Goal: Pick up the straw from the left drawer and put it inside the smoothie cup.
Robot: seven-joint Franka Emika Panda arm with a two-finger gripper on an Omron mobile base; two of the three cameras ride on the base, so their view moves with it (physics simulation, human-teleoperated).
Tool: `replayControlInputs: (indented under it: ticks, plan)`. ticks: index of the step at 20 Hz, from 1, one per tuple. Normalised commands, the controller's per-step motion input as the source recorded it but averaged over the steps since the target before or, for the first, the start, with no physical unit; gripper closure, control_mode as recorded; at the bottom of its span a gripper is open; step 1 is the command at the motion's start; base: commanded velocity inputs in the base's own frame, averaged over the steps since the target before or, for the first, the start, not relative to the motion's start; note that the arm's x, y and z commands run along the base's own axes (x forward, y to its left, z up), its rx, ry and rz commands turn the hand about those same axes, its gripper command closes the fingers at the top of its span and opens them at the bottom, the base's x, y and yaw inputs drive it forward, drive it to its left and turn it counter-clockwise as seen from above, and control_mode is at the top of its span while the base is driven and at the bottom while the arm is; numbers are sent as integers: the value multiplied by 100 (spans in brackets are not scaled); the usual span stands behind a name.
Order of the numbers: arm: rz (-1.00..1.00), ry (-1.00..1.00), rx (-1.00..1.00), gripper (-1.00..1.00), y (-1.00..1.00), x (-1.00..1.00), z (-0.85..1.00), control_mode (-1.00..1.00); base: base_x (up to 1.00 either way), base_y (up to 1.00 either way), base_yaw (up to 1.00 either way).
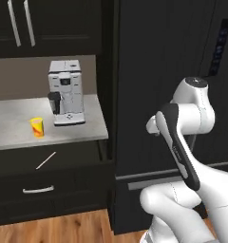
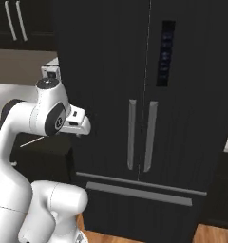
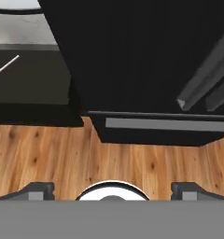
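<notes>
Where counter (image 1: 11, 128) ends, fridge (image 2: 149, 95) (black), wood floor (image 3: 62, 158)

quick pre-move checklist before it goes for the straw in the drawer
1. Left drawer pulled open: ok.
2. Straw lying free in the drawer, nothing on it: ok.
3. Gripper open and empty: ok.
4. Gripper lined up over the straw: not ok, it faces the floor by the fridge, straw off to one side.
5. Smoothie cup upright on the counter: ok.
6. Coffee machine apart from the cup: ok.
</notes>
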Motion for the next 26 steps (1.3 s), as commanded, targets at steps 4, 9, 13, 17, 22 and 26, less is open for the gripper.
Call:
replayControlInputs:
  ticks: [4,9,13,17,22,26]
  plan:
    - [0,0,0,-100,0,0,0,100,0,100,0]
    - [0,0,0,-100,0,0,0,100,0,100,0]
    - [0,0,0,-100,0,0,0,100,0,95,0]
    - [0,0,0,-100,0,0,0,100,1,73,0]
    - [0,0,0,-100,0,0,0,100,15,47,0]
    - [0,0,0,-100,0,8,-5,-100,9,4,0]
